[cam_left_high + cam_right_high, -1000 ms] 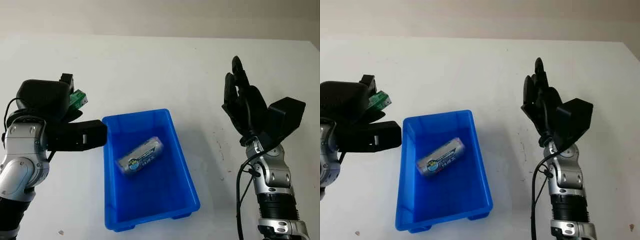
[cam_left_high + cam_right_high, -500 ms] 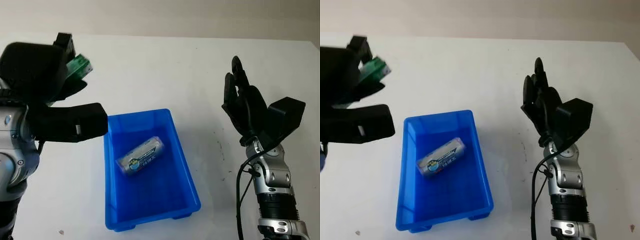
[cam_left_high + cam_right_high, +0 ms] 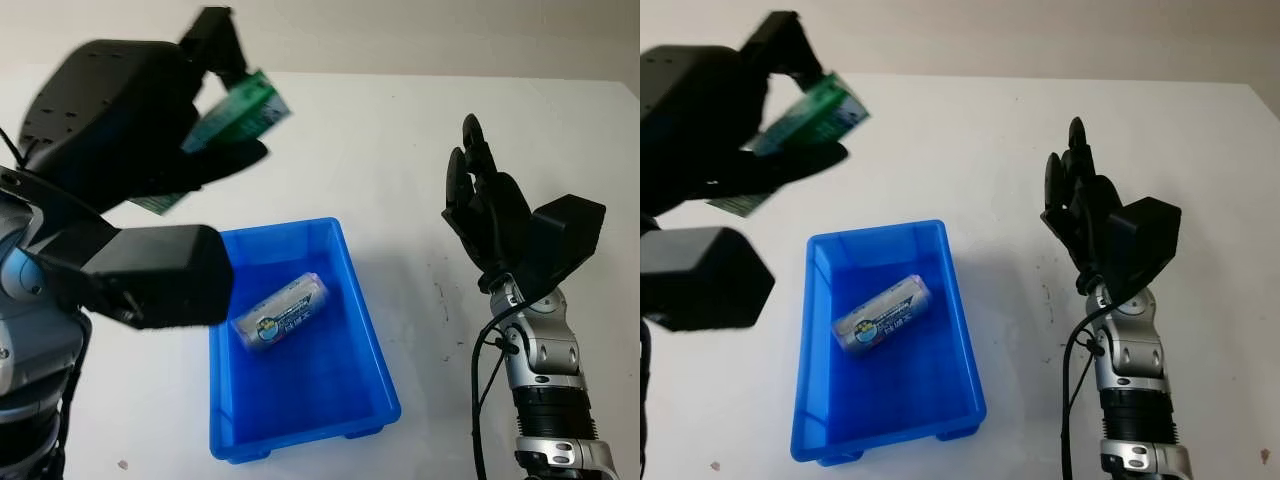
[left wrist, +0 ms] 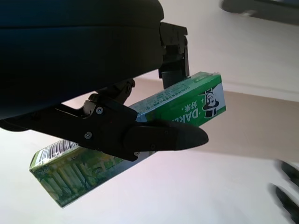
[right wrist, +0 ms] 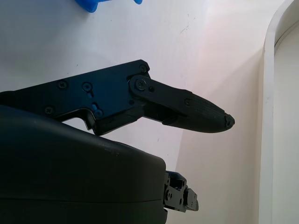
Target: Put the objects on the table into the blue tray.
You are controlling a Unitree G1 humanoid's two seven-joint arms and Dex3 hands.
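our left hand (image 3: 150,130) is raised high above the table (image 3: 380,130), and its fingers (image 4: 159,137) are curled tight on a green box (image 4: 140,135), a long carton with dark printing on its face. one finger presses across the broad printed side and the others pinch it from the opposite side, so the green box sticks out past the fingers at both ends and sits tilted in the grasp. it touches nothing but the fingers.

below and to the inner side of those fingers sits the blue tray (image 3: 375,360) on the table, apart from the left hand. inside the blue tray lies a silver cylinder (image 3: 282,310), lying at a slant on the tray floor toward the end nearer the raised fingers.

our right hand (image 3: 485,205) is held up over the table well to the other side of the blue tray, open and holding nothing, its fingers (image 5: 187,108) straight and pointing up and away from us. nothing touches them, and the bare white table lies beneath them.
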